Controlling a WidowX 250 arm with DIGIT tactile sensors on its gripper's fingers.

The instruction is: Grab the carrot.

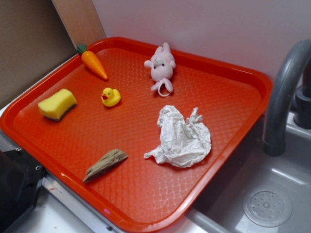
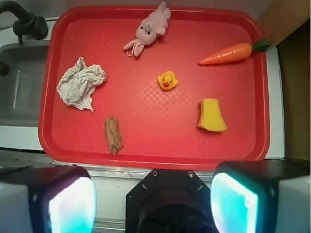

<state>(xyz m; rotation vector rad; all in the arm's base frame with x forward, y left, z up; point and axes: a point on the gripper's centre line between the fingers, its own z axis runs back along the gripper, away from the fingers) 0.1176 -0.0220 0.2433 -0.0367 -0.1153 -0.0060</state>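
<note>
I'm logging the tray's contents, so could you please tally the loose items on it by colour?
Orange: 1, carrot
Yellow: 2, duck and sponge
Pink: 1, bunny
White: 1, paper
Brown: 1, wood
Total: 6

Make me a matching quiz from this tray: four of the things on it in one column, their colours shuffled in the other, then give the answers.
Things:
1. carrot
2. rubber duck
3. plush bunny
4. crumpled paper

Colours:
A. white
B. pink
C. orange with a green top
D. yellow with an orange beak

Pairs: 1-C, 2-D, 3-B, 4-A
</note>
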